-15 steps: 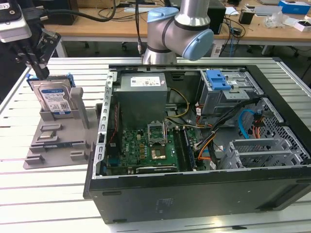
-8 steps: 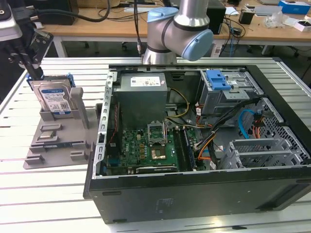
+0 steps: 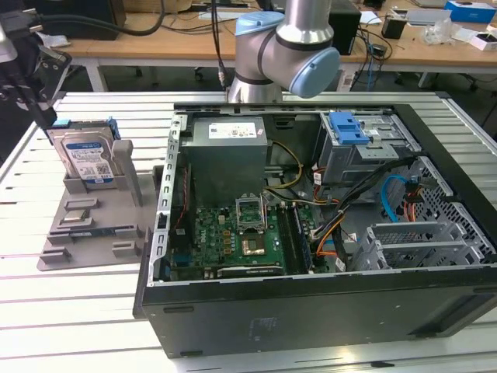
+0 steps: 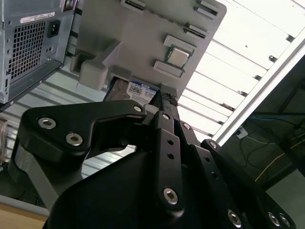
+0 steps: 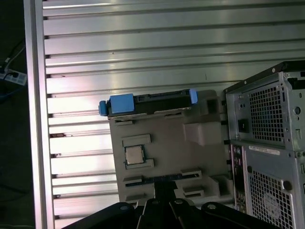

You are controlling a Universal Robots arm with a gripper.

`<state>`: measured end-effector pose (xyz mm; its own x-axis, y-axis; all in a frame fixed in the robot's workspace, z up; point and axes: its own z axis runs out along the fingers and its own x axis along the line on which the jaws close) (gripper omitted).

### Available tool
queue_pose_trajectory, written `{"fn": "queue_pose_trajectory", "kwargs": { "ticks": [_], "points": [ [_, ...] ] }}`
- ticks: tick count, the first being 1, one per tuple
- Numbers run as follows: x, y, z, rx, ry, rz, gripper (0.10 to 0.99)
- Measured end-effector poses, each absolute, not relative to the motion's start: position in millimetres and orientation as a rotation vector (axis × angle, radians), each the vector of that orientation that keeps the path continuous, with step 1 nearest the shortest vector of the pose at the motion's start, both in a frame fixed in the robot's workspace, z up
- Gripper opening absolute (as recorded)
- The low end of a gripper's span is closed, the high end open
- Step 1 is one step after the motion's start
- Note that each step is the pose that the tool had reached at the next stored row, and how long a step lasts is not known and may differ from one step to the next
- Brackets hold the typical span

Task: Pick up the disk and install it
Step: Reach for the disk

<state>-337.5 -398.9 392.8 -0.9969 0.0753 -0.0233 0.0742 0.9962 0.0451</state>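
Note:
The disk [image 3: 89,159] is a silver drive with a white-and-blue label and blue side rails. It stands on edge in a slot at the far end of a grey holder tray [image 3: 93,225], on the exterior view's left. My black gripper [image 3: 35,93] hangs on the near side of the disk's top left corner, apart from it. In the first wrist view the disk [image 5: 147,102] shows edge-on with its blue rails, beyond the gripper's black body [image 5: 157,210]. The second wrist view shows the disk's label [image 4: 138,90] past the gripper's linkage [image 4: 162,124].
An open computer case [image 3: 311,202] lies beside the tray, holding a grey power supply [image 3: 229,151], a motherboard, a blue latch [image 3: 348,128] and metal drive cages [image 3: 419,245]. A chip [image 5: 135,155] sits in the tray. The arm's base [image 3: 279,47] stands behind the case on the slatted table.

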Motion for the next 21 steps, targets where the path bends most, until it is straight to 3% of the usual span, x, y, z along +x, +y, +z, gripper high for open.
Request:
{"fn": "queue_pose_trajectory", "kwargs": {
  "ticks": [21],
  "points": [
    [-380.4, -398.8, 392.6, 0.117, 3.114, 0.069, 0.106]
  ]
}}
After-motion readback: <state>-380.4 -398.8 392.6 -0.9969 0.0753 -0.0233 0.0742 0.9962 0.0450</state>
